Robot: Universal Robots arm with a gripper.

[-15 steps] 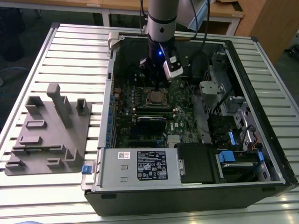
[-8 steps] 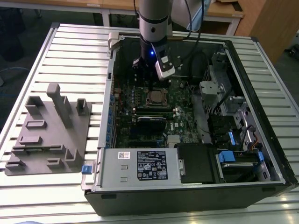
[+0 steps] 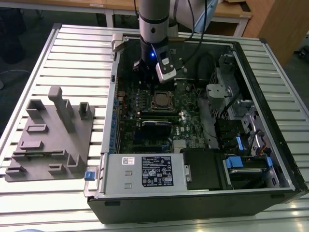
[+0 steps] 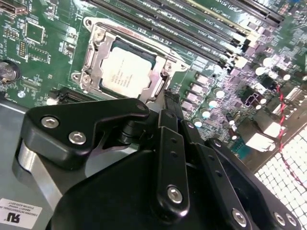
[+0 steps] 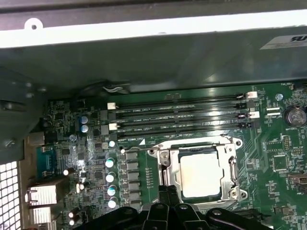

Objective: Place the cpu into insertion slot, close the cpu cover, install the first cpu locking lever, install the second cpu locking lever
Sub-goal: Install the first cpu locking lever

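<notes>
Inside the open computer case [image 3: 251, 63], the cpu [image 4: 127, 72] [image 5: 200, 175] lies flat in the insertion slot [image 3: 161, 101] on the green board, silvery top up. The cpu cover [image 4: 94, 50] [image 5: 225, 163] lies down around the chip as a metal frame. A thin metal lever [image 4: 144, 37] runs along one edge of the socket. My gripper [image 4: 171, 101] [image 5: 165, 190] hangs right at the socket's edge, fingers together, with nothing seen between them. In the exterior view the gripper [image 3: 143, 72] is just behind the socket.
Long black memory slots [image 5: 182, 115] run beside the socket. A grey fixture plate [image 3: 53, 140] lies on the slatted table at the exterior view's left. The power supply [image 3: 145, 171] and drive bays [image 3: 246, 164] fill the case's near side.
</notes>
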